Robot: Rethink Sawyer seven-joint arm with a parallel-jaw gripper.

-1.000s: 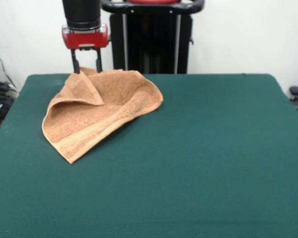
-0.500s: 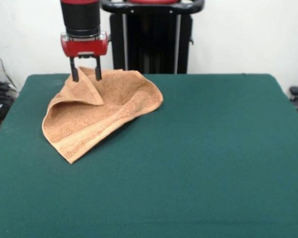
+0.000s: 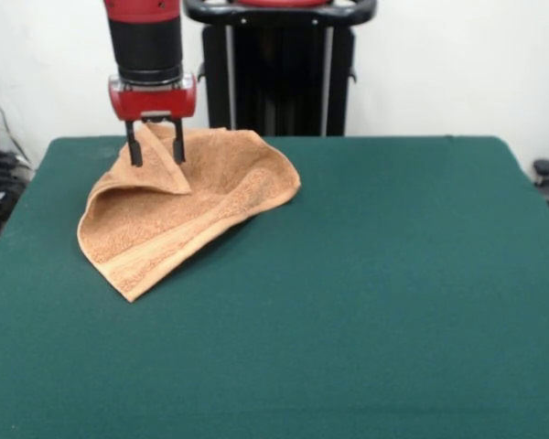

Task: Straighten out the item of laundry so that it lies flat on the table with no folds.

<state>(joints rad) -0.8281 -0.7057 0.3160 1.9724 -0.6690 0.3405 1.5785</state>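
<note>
— Where is the towel seen?

— It is seen on the green desk, at the far left part. It is not flat. One corner is folded over on top, and the far edge is bunched up into a ridge. A pale band is seen along the near edge.

— And where is the claw seen?

— The claw is held right over the far left corner of the towel, where the folded flap stands up. It hangs straight down from the red and black arm.

— Is the claw shut?

— No, its two black fingers are kept apart. The raised tip of the flap is seen between them. The tips are down at the cloth, but it cannot be told whether the cloth is touched.

— Is the towel gripped?

— No pinch is seen.
</note>
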